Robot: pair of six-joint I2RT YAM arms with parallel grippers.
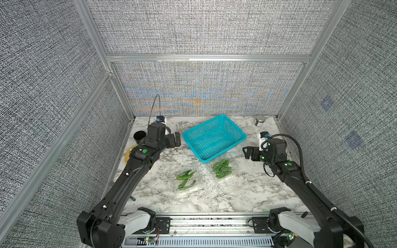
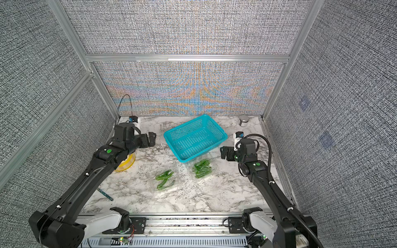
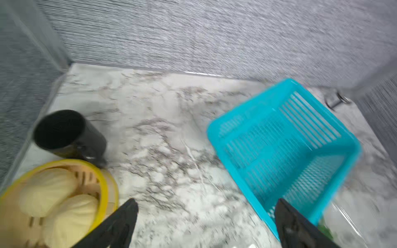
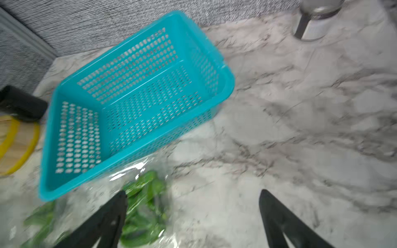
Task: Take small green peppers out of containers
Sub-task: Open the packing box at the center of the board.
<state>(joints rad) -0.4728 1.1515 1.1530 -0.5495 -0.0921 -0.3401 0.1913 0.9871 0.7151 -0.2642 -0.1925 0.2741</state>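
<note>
Slim glossy dark-green peppers (image 1: 185, 176) lie inside two clear thin-plastic clamshell boxes (image 1: 197, 185), lower centre in a top view, lids perhaps shut. Black left gripper (image 3: 206, 204) and right gripper (image 4: 193, 194): fingers spread wide, holding nothing.

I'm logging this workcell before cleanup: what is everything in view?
small green peppers: about a dozen, dark green, split between the two containers
containers: two, clear, mid-table, on the near side of the basket
basket: one, teal, empty, centre rear
steamer: one, yellow, left edge, partly under the left arm
buns: at least two, pale, in the steamer
cup: one, black, behind the steamer
jar: one, metal-lidded, far right corner
stick: one, teal-green, front left
table: one, white marble
left gripper: one, black, open, left of the basket
right gripper: one, black, open, right of the basket
</note>
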